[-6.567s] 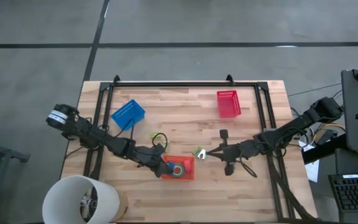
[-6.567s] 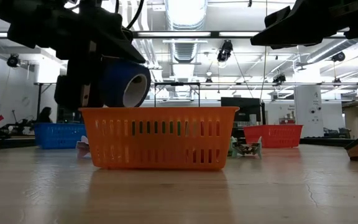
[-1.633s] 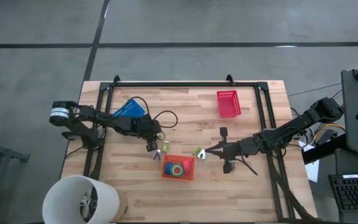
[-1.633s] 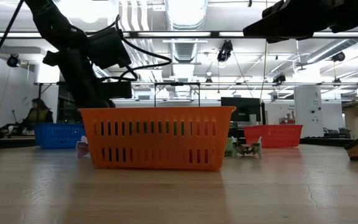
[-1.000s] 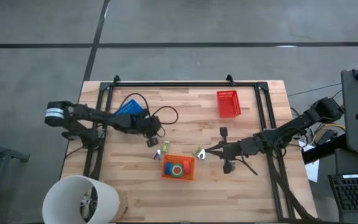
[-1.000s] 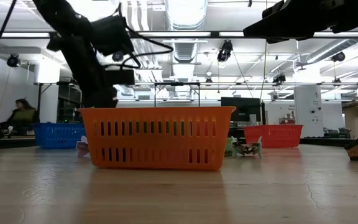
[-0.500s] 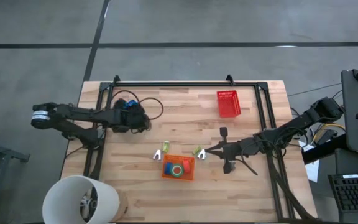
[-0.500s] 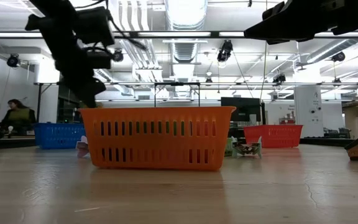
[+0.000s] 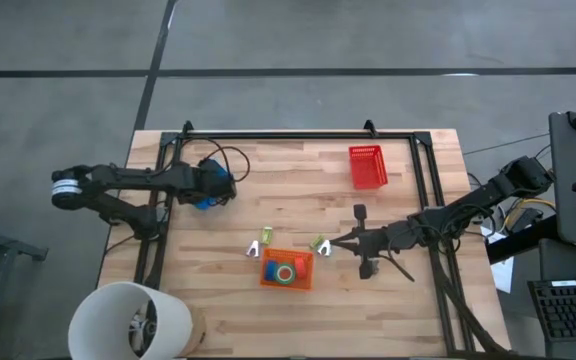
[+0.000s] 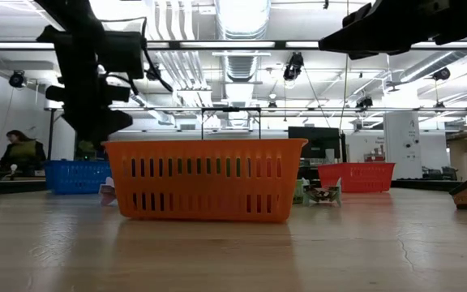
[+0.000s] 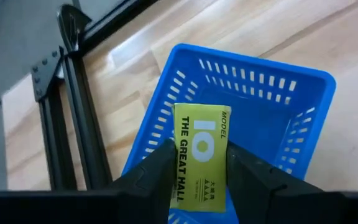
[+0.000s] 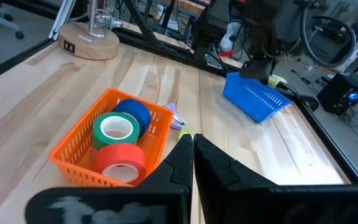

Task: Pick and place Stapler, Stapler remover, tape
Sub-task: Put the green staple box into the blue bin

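My left gripper (image 11: 201, 152) hangs over the blue basket (image 11: 316, 81) at the table's far left (image 9: 201, 203), shut on a small yellow-green stapler (image 11: 201, 143) printed "10 THE GREAT HALL". My right gripper (image 9: 331, 243) is shut and empty, hovering just right of the orange basket (image 9: 268, 262). That basket stands on the table's near middle and holds three tape rolls: green (image 12: 115, 130), red (image 12: 122, 162) and blue (image 12: 132, 112). Two small yellow-green and silver pieces lie on the table, one at the basket's far-left corner (image 9: 259, 240) and one at its far-right corner (image 9: 319, 243). My left gripper pinches the yellow-green stapler between its two fingers, which press on its long sides (image 11: 182, 168) and lie along its length. The fingers come from above, pointing down. The stapler is lifted clear, with its printed face toward the camera, above the blue basket's inside.
A red basket (image 9: 367, 166) stands at the far right. Black frame rails (image 9: 168, 160) run along the table's left, far and right sides. A white round shade (image 9: 128, 320) overlaps the near-left corner.
My left gripper has travelled from over the orange basket toward the far-left and now hangs over the blue basket. My right arm has kept still.
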